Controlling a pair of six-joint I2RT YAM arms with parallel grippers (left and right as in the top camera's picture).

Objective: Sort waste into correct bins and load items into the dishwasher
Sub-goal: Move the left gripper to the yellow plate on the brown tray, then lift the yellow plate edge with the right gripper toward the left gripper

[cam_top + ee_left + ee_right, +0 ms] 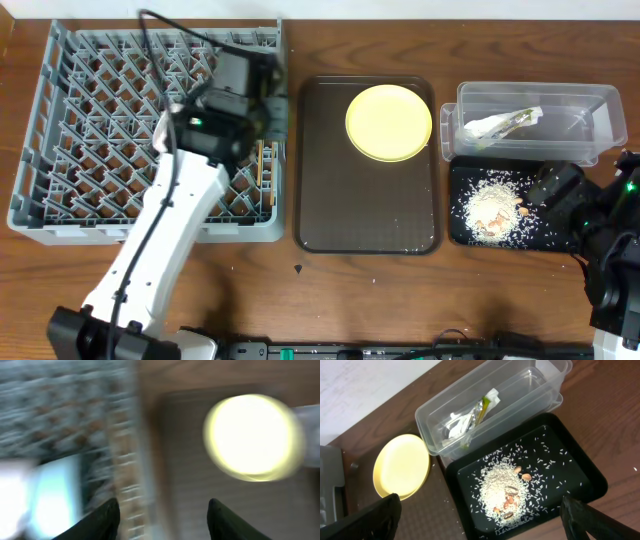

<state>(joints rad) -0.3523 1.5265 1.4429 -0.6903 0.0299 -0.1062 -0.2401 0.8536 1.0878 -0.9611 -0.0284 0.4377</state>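
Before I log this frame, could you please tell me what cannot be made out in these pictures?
Overhead: the left arm covers the right side of the large square grey plastic dish rack, hiding whatever sits beneath.
Left wrist: motion blur; the pale blue and white shapes at the left cannot be identified.
Right wrist: the rack is cut off by the left edge, only a corner showing.

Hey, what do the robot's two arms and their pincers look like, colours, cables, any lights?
The left arm has a long white link, black joints, a black cable along it and a small green light. The right arm looks black, also with a green light. The left pincer and right pincer each have two dark, tapered fingers.
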